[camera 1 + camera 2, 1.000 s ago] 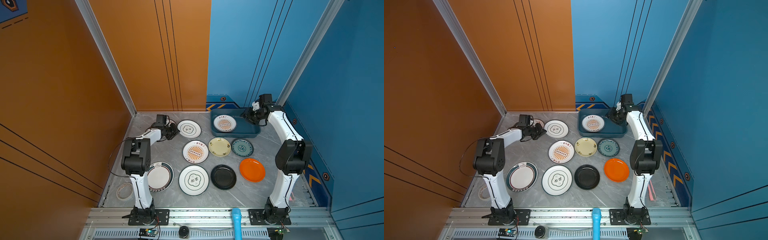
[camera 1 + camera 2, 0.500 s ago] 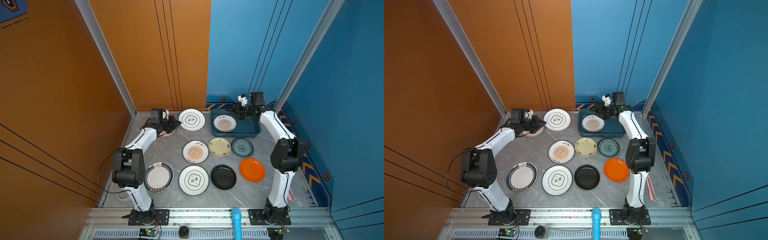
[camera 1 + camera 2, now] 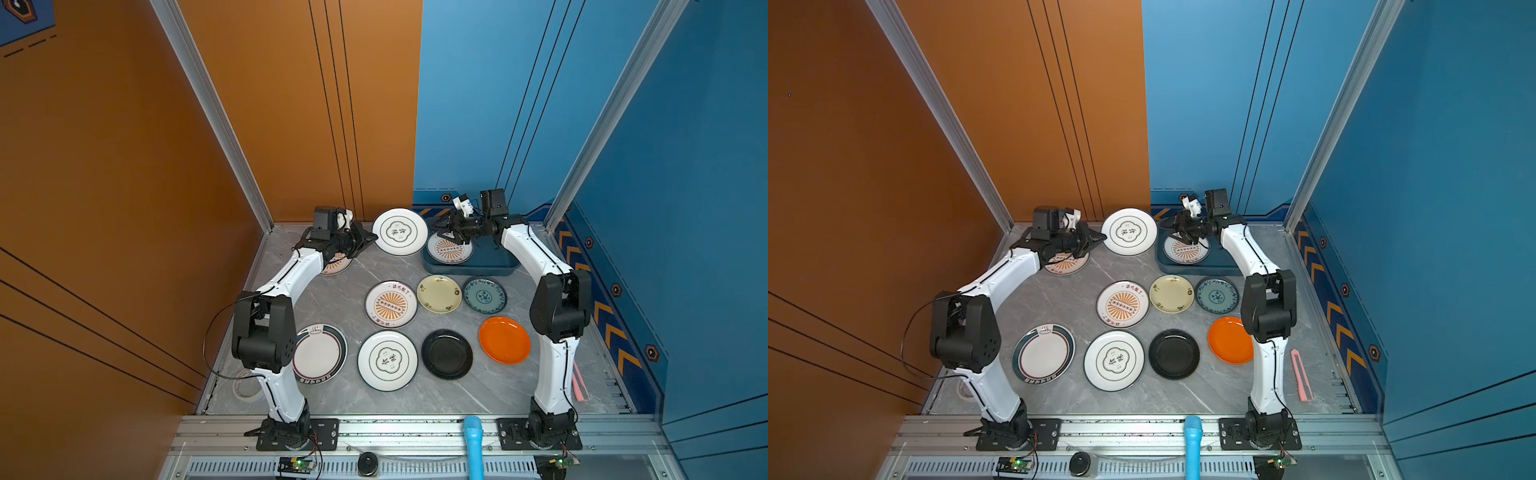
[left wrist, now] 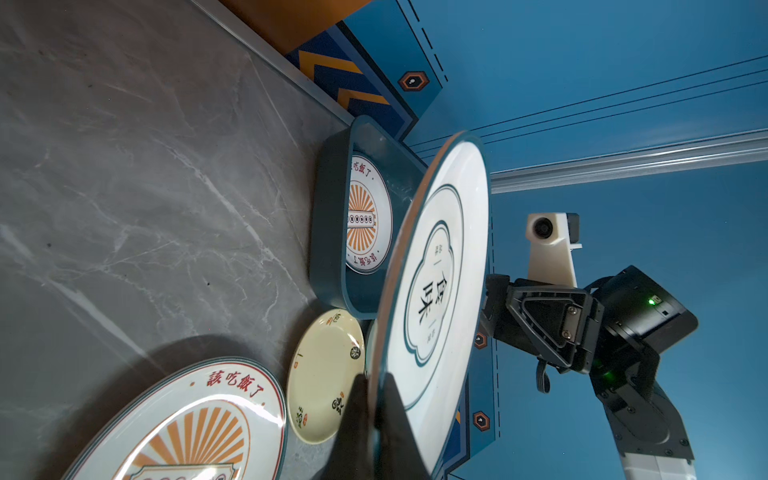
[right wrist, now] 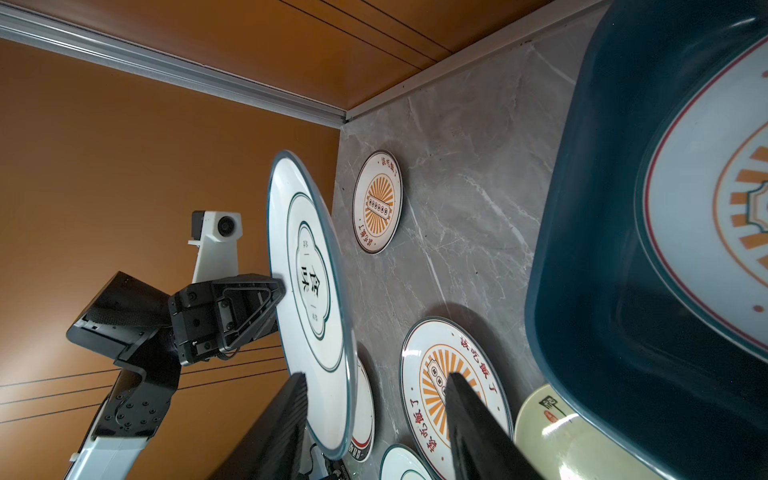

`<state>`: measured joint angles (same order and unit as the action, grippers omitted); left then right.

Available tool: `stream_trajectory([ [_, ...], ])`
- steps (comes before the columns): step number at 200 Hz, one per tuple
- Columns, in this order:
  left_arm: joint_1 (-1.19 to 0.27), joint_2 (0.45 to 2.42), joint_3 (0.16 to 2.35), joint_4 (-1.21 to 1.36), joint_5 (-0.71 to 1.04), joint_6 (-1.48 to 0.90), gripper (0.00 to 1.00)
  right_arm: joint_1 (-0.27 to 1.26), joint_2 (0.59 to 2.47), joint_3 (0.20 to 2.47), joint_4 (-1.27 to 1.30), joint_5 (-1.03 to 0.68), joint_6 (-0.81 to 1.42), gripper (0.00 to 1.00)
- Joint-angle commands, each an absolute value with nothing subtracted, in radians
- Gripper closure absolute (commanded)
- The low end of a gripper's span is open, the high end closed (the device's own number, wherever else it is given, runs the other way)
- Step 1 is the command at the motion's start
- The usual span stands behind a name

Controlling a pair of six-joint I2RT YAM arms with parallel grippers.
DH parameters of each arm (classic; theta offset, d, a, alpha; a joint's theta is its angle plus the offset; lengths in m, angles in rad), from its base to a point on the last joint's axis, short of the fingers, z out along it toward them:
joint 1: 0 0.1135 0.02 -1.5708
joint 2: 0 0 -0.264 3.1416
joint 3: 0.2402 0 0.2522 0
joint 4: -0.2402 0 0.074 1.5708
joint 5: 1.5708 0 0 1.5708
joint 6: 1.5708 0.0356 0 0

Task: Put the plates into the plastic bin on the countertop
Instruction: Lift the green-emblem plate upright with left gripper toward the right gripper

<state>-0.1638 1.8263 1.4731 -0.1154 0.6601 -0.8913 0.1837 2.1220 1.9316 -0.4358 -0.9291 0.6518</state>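
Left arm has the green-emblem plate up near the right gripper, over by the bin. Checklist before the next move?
1. Left gripper shut on the rim of the green-emblem plate: ok.
2. Right gripper open, one finger to each side of the plate's edge line: ok.
3. Plate rim actually inside the right jaws: cannot tell; in both top views the tips sit just at the rim.
4. Plate lifted off the countertop and held roughly level: ok.
5. Plastic bin has bare floor beside the sunburst plate already in it: ok.
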Motion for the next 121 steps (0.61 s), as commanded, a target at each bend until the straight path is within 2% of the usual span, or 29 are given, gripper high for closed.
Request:
stream_trajectory([
  [1, -0.184, 1.852, 1.518, -0.07, 0.695, -0.911, 1.0, 0.192, 2.126, 1.959, -0.449, -0.959, 0.637, 0.44],
  [78, -0.243, 1.92, 1.594, -0.028, 0.678, -0.951, 1.0, 0.199, 2.137, 1.957, -0.454, -0.974, 0.636, 0.48],
  [99, -0.255, 1.943, 1.625, -0.028, 0.683, -0.959, 1.0, 0.2, 2.138, 1.956, -0.456, -0.974, 0.636, 0.51],
  [121, -0.266, 1.963, 1.648, -0.028, 0.686, -0.964, 1.0, 0.2, 2.142, 1.955, -0.455, -0.978, 0.638, 0.59],
])
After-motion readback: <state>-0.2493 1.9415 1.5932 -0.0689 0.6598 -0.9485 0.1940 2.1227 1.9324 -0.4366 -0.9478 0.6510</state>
